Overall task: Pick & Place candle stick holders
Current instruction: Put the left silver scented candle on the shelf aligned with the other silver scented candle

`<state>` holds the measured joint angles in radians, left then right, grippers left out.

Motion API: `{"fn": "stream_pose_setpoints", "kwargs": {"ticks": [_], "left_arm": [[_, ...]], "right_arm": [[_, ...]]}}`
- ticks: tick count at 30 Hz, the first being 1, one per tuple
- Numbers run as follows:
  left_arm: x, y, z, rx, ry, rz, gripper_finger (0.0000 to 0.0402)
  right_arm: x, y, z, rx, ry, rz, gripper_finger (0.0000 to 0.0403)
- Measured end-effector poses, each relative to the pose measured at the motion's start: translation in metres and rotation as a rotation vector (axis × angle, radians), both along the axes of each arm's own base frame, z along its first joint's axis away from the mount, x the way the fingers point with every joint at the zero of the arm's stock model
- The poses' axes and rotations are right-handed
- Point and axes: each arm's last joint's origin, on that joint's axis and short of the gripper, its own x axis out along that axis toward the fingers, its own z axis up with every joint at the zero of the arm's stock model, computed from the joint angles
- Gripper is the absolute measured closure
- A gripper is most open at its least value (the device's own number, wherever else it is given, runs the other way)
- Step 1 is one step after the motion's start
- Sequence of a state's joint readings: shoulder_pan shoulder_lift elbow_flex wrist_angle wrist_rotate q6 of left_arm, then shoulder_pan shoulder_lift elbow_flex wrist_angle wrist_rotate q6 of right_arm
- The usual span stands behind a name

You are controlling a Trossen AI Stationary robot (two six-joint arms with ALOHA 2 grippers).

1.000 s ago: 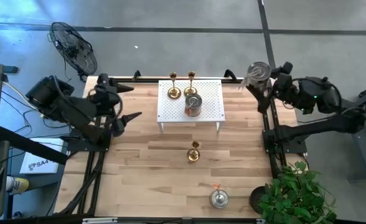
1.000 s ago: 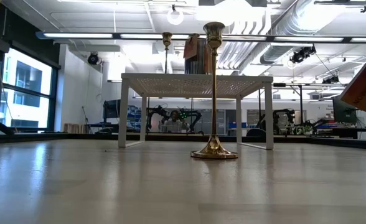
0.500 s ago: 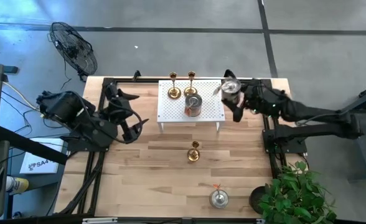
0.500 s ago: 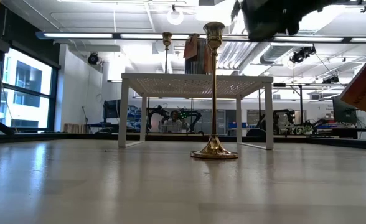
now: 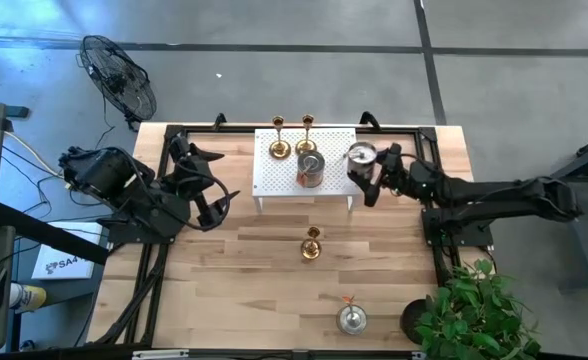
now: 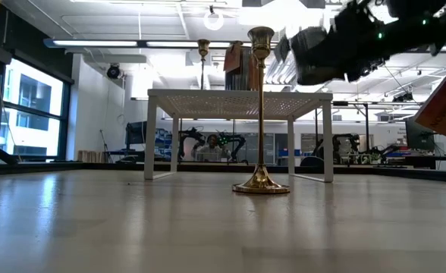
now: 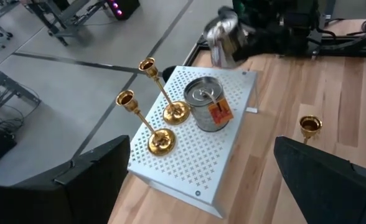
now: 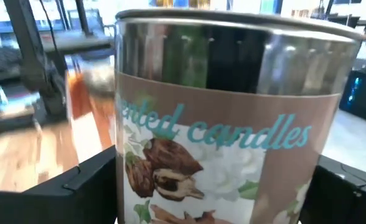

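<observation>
- I judge this the placing step: my right gripper (image 5: pixel 366 172) carries a silver candle tin (image 5: pixel 361 155), jaws spread wide around it, over the right end of the white rack (image 5: pixel 274 175).
- Next: lower it onto bare rack beside the tin already there (image 5: pixel 310 169).
- Its label reads "candles"; the word before seems to be "scented", partly cut off.
- Left gripper (image 5: pixel 217 178) waits wide apart and empty, left of the rack.

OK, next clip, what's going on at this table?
The right gripper holds a silvery candle tin at the right end of the white rack. The rack already carries two gold candle stick holders and another tin. A third gold holder stands on the table in front of the rack, and one more tin near the front edge. The left gripper waits open, left of the rack.
</observation>
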<state>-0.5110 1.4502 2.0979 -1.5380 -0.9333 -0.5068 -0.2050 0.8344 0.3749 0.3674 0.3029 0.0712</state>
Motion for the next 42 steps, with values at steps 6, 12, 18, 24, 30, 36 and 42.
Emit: {"fn": "stream_pose_setpoints", "kwargs": {"ticks": [6, 12, 18, 24, 30, 36, 42], "left_arm": [[0.001, 0.000, 0.001, -0.005, -0.012, 0.000, 0.0011], [0.001, -0.001, 0.001, -0.009, -0.018, 0.001, 0.0011], [0.001, -0.001, 0.001, -0.012, -0.023, 0.000, 0.0011], [0.001, -0.001, 0.001, -0.013, -0.023, 0.000, 0.0011], [0.002, -0.001, 0.001, -0.019, -0.021, -0.004, 0.0011], [0.002, -0.001, 0.001, -0.033, -0.012, -0.018, 0.0011], [0.002, -0.002, 0.001, -0.041, -0.008, -0.025, 0.0011]], "right_arm": [[0.011, -0.002, -0.012, 0.009, 0.031, 0.024, 0.0050], [0.023, -0.003, -0.025, 0.027, 0.066, 0.049, 0.0050], [0.031, -0.004, -0.031, 0.045, 0.060, 0.074, 0.0050], [0.035, -0.006, -0.034, 0.062, 0.064, 0.081, 0.0050], [0.034, -0.007, -0.035, 0.070, 0.070, 0.080, 0.0050], [0.035, -0.006, -0.036, 0.076, 0.075, 0.101, 0.0050], [0.035, -0.006, -0.037, 0.079, 0.079, 0.111, 0.0045]]}}
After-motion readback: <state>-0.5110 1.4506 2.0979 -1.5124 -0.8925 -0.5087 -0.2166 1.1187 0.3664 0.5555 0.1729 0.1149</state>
